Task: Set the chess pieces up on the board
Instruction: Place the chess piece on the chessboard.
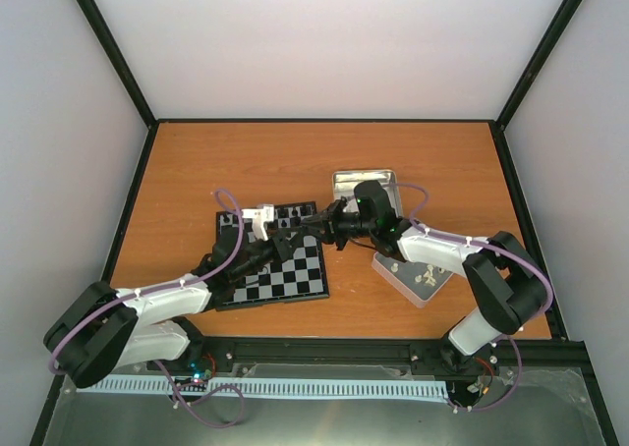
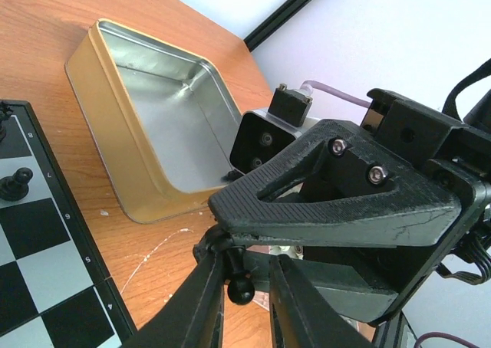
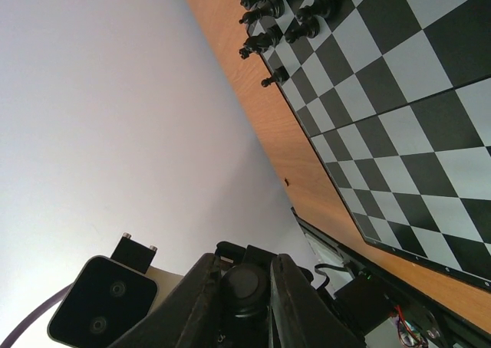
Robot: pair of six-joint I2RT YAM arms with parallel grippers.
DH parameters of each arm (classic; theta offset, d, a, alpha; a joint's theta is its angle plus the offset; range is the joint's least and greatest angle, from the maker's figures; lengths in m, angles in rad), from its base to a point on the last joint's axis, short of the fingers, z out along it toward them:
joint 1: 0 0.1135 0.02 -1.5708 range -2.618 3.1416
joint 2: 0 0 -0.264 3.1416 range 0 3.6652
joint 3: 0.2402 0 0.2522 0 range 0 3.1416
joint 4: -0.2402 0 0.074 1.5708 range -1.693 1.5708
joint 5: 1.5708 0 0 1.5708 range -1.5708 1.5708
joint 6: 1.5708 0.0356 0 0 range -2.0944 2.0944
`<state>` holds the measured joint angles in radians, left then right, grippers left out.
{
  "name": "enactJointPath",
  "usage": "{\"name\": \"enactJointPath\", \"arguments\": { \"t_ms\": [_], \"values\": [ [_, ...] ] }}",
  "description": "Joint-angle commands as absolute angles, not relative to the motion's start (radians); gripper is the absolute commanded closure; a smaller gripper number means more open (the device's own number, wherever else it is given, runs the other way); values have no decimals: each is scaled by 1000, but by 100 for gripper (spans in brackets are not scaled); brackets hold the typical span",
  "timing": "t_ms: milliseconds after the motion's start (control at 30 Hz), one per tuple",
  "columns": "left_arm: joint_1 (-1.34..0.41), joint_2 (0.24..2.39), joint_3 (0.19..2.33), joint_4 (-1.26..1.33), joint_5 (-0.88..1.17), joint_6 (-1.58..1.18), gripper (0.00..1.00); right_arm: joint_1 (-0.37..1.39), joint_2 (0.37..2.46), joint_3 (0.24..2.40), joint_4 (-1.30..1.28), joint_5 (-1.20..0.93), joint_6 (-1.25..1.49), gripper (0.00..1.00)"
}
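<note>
Black chess piece (image 3: 245, 293) in right pincer (image 3: 244, 264) (wrist view)

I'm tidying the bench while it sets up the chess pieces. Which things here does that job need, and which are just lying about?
Job: board, black chessmen on it, black piece in the right pincer, white chessmen in the near tin, black ones in the far tin.
Lying about: the far tin itself, the near tin itself.
</note>
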<state>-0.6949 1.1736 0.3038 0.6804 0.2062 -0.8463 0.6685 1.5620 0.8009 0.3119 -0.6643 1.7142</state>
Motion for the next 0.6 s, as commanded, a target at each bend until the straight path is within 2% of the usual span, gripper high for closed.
{"name": "enactJointPath", "arguments": {
  "t_ms": [0,333,467,567],
  "values": [
    [-701,1182,339,713,196,-820,82,679,1580,797,356,-686,1726,81],
    [-701,1165,397,587,146,-798,99,681,1577,787,337,-697,1701,81],
    [-701,1133,448,385,139,-787,99,680,1569,788,286,-674,1648,67],
    [-701,1102,502,155,146,-781,99,675,1567,805,253,-648,1575,50]
  ]
}}
